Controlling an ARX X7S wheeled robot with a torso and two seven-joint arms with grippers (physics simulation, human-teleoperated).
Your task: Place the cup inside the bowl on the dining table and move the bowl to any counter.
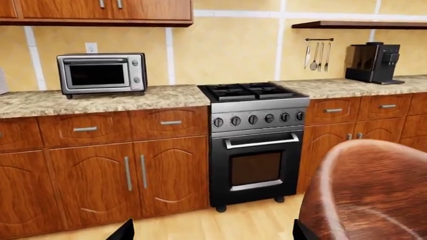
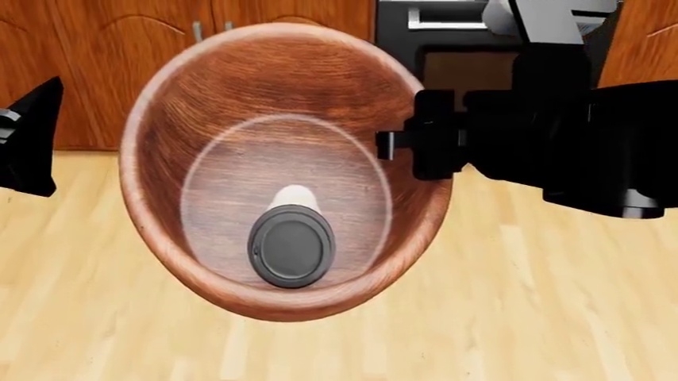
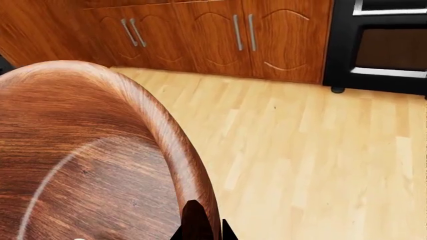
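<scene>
— Where do we have the cup (image 2: 290, 242)?

— It lies inside the bowl (image 2: 222, 111), lid toward our head camera, resting on the bowl's floor. The bowl itself hangs in the air over the wood floor (image 2: 551, 309), tilted, with no table under it.

— And what holds it?

— Our right gripper (image 3: 200, 227). Its arm reaches in from the right and meets the bowl's rim; in the right wrist view the fingers pinch the thick wall, one inside and one outside, closed down to the wall's thickness.

— Our left gripper (image 1: 210, 232)?

— Its two fingertips stand well apart with nothing between them, just beside the bowl's outer wall, facing the kitchen. In the head view that arm sits apart from the bowl.

— What lies ahead of us?

— The counter (image 1: 100, 100) with a toaster oven (image 1: 101, 73) on it, then the stove (image 1: 255, 140), and a coffee machine (image 1: 373, 62) farther along.
</scene>
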